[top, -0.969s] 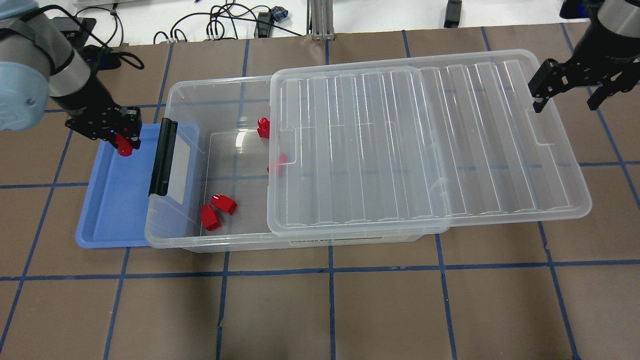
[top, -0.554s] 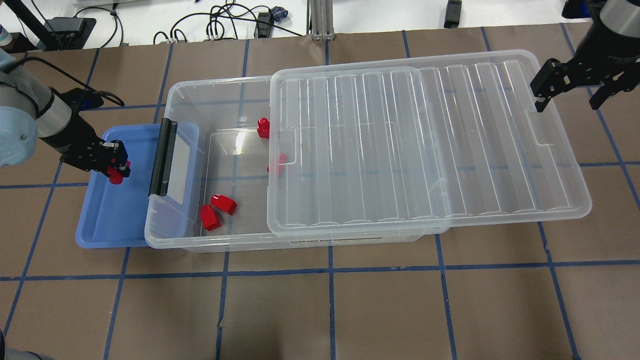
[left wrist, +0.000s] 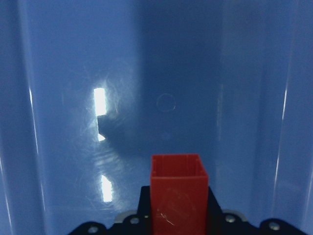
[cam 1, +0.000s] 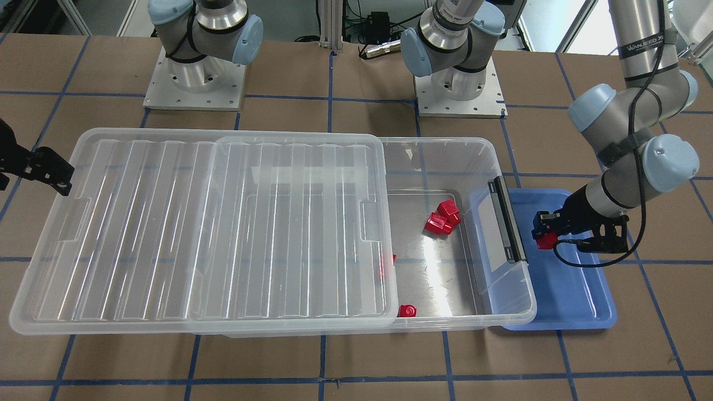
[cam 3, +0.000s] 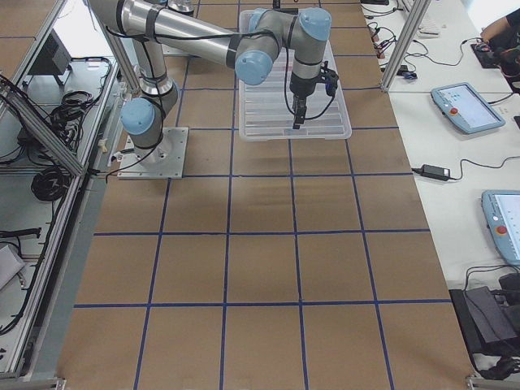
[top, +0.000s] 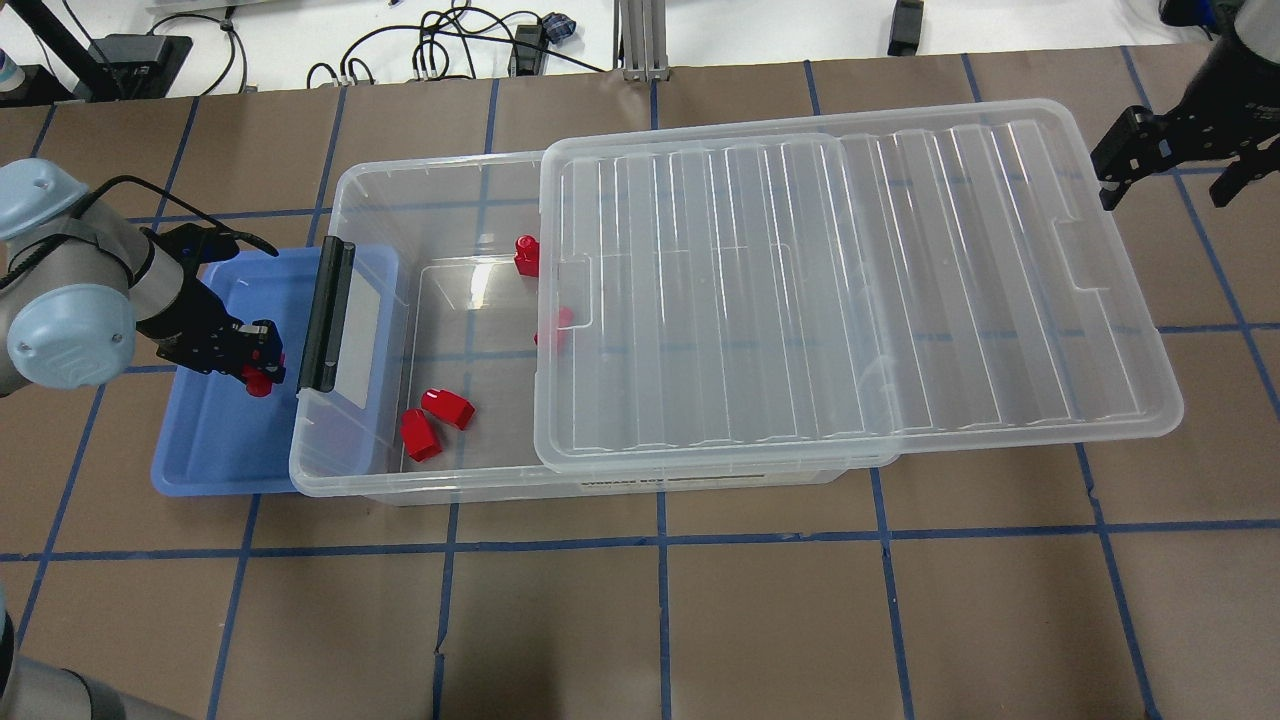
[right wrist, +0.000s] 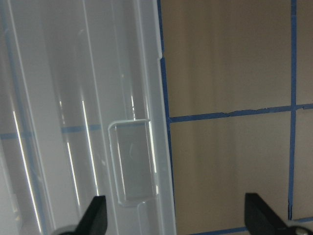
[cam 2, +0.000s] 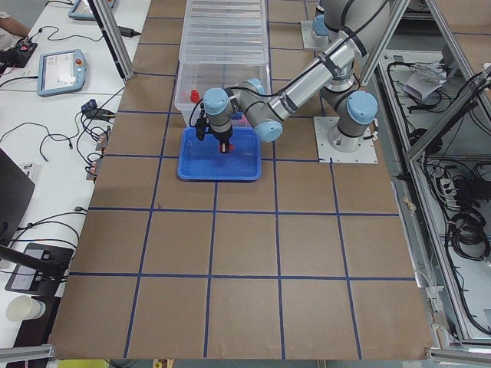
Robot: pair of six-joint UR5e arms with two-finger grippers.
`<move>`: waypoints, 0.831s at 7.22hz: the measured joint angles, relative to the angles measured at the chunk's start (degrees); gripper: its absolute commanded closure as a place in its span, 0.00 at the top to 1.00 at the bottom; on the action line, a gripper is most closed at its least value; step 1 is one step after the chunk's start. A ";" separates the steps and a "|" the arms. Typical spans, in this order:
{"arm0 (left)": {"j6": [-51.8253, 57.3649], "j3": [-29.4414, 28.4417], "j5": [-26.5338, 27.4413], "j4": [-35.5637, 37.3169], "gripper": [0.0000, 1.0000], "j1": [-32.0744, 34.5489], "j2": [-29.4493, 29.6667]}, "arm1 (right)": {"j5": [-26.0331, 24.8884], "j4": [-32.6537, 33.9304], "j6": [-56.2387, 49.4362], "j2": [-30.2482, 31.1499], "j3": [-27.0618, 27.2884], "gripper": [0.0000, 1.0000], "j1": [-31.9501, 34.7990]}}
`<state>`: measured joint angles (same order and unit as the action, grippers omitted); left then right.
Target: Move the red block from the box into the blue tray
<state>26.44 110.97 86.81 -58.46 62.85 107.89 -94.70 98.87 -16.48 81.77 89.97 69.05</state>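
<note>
My left gripper is shut on a red block and holds it low over the blue tray, near the box's latch end. The left wrist view shows the red block between the fingers, just above the blue tray floor. The front view shows this block over the tray. The clear box holds several more red blocks. My right gripper is open and empty beyond the lid's far end; the right wrist view shows this too.
The ribbed clear lid lies slid aside, covering most of the box and overhanging its right end. The black latch hangs over the tray's edge. One red block lies by the box's back wall, another half under the lid.
My left gripper has carried the red block toward the table's front over the tray and come lower. My right gripper has drifted a little further right, away from the lid.
</note>
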 measured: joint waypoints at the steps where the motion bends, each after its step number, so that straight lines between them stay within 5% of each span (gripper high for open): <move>1: -0.01 -0.09 1.27 0.28 0.96 0.01 0.37 | 0.09 0.66 -1.08 -0.76 0.01 1.00 -1.35; 3: -0.32 -2.05 2.91 -0.72 0.99 1.06 -0.98 | 0.42 1.70 -2.67 -2.16 0.00 1.00 -3.73; 6: -1.59 -11.60 3.34 -15.58 1.00 4.95 -6.21 | 0.12 4.25 -3.38 -5.79 0.17 1.00 -4.32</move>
<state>24.85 99.37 90.14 -74.05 67.80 101.67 -94.58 103.13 -19.86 75.98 90.15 64.73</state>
